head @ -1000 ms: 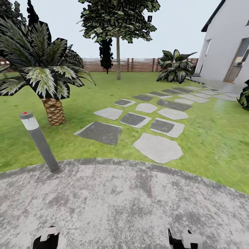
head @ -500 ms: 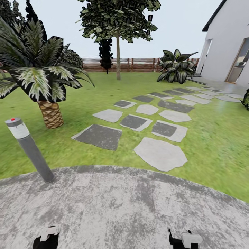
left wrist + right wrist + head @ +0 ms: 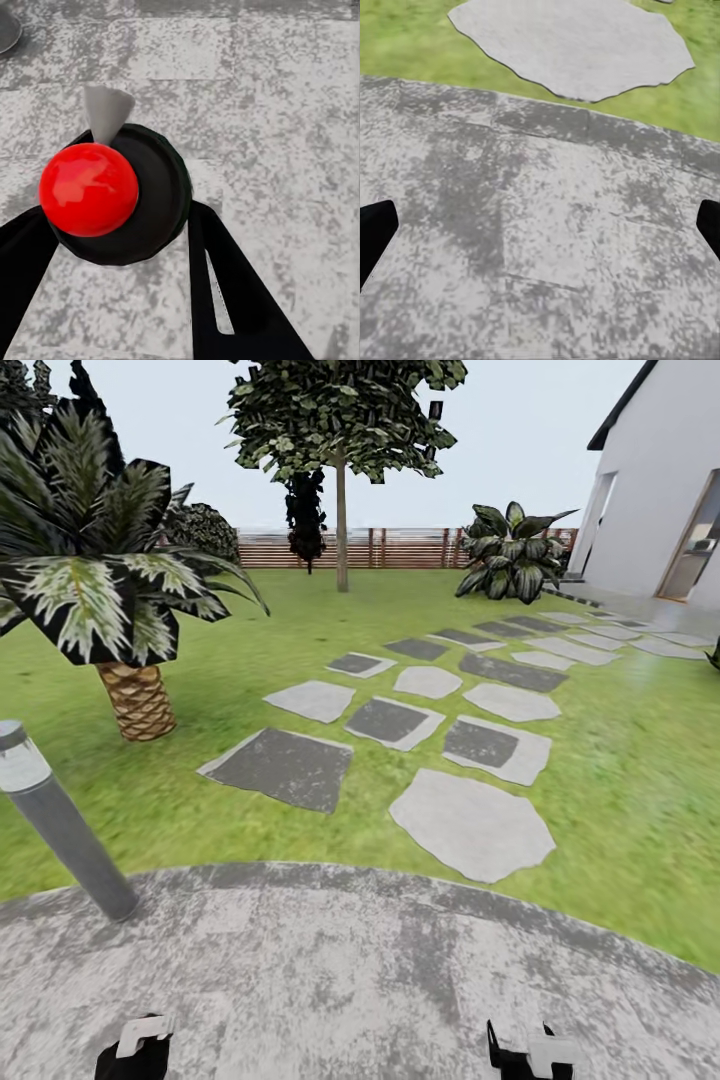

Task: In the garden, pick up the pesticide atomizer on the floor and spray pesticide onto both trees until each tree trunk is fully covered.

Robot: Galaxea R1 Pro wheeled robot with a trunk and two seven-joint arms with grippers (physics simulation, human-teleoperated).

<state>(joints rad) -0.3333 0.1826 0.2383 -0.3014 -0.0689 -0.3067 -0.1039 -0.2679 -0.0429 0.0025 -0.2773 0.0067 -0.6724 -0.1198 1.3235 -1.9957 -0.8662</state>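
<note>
- Left wrist view: the left tool (image 3: 120, 247) is clamped on the pesticide atomizer (image 3: 112, 195), red top up, over grey paving (image 3: 285, 112).
- Right tool (image 3: 540, 232) hangs wide open, nothing in it.
- Pickup looks done; next it needs to roll across the lawn (image 3: 620, 760) to the tree (image 3: 341, 460) by the fence (image 3: 400, 547).

Open stepping-stone path (image 3: 470, 825) ahead, bollard lamp (image 3: 60, 822) and palm (image 3: 135, 695) crowding the left
</note>
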